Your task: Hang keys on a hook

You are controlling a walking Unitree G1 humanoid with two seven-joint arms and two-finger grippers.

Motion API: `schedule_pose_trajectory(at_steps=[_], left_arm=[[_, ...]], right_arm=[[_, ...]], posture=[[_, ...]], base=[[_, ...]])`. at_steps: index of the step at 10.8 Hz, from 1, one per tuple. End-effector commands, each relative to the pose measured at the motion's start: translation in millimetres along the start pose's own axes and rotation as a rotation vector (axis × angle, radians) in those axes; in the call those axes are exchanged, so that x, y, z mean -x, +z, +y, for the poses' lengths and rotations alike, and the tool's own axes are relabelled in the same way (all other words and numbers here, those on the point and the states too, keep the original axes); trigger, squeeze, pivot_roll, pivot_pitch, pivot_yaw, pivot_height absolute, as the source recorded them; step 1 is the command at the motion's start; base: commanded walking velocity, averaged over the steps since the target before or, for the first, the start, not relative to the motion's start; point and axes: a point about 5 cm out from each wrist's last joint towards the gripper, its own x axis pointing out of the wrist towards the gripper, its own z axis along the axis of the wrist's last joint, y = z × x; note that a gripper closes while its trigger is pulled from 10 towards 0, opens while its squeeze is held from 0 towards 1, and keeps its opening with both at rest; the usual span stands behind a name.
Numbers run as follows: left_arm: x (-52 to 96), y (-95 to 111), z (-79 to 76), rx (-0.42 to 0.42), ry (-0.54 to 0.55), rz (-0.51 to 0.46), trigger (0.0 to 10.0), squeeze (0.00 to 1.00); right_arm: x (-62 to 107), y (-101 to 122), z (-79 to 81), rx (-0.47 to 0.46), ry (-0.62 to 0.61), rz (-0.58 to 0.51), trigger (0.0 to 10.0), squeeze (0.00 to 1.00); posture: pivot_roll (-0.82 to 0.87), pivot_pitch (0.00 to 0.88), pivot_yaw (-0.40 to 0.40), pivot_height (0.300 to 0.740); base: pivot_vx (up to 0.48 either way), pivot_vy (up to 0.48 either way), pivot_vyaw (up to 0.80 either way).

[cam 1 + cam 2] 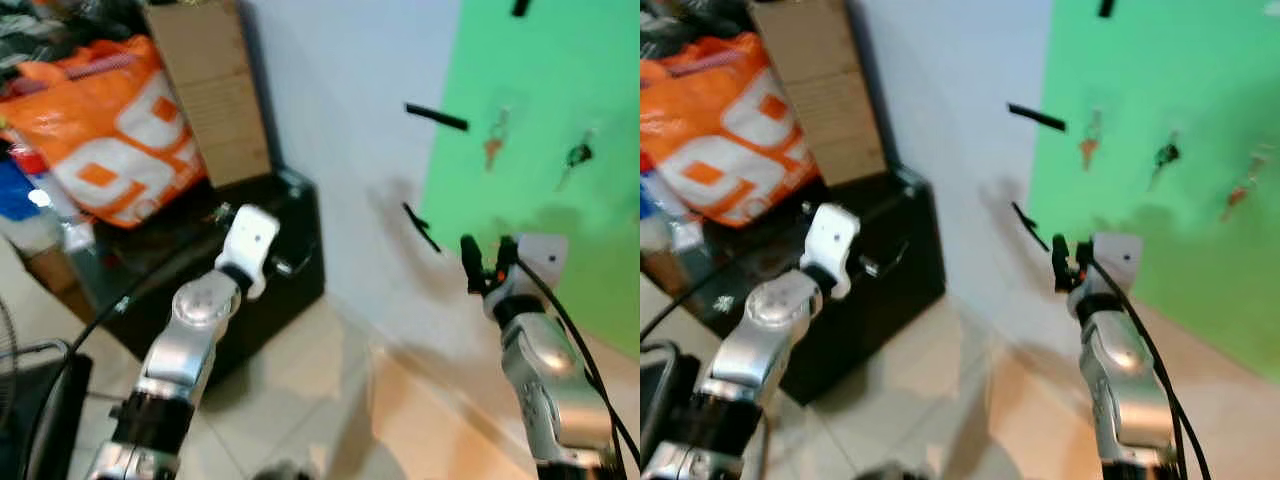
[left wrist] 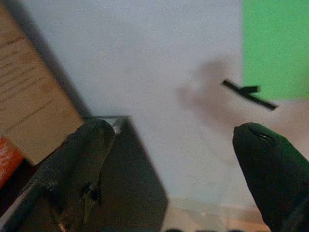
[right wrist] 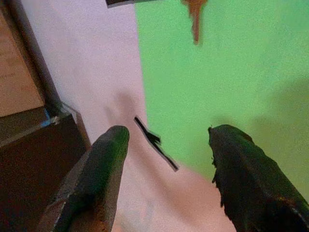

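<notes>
Your right gripper (image 3: 166, 159) is raised toward the green wall panel (image 1: 560, 90), fingers spread and empty. Your left gripper (image 2: 174, 159) is likewise released, held over the black box-shaped cabinet (image 1: 290, 250). Sets of keys hang on the panel: an orange-tagged set (image 1: 494, 140) and a dark set (image 1: 577, 156). An orange and white plastic bag (image 1: 110, 130) rests on top of the cabinet; its contents cannot be made out.
</notes>
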Motion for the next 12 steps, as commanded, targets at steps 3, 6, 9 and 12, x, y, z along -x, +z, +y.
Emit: schedule_pose_trajectory(at_steps=[3,6,9,12], left_arm=[[0.4,4,3.3,0.016,0.038,-0.027,10.0,0.0],[-1.4,3,4.1,0.016,0.078,-0.028,10.0,0.0],[-3.0,6,7.3,0.03,0.112,-0.044,10.0,0.0],[-4.8,6,5.6,0.039,0.116,-0.044,10.0,0.0]], right_arm=[[-1.2,-10,1.7,-0.031,-0.01,0.054,10.0,1.0],[-14.3,-7,2.7,-0.017,-0.02,0.053,10.0,1.0],[-20.5,1,-1.0,0.031,-0.065,0.009,10.0,1.0],[-23.1,0,-8.9,0.009,-0.108,0.019,10.0,1.0]], posture=[[-0.19,0.0,0.106,0.74],[-0.16,0.0,0.077,0.74],[-0.16,0.0,0.059,0.74],[-0.17,0.0,0.061,0.74]], base=[[0.0,0.0,0.8],[0.081,0.0,0.8],[0.286,0.0,0.26],[0.309,0.0,0.0]])
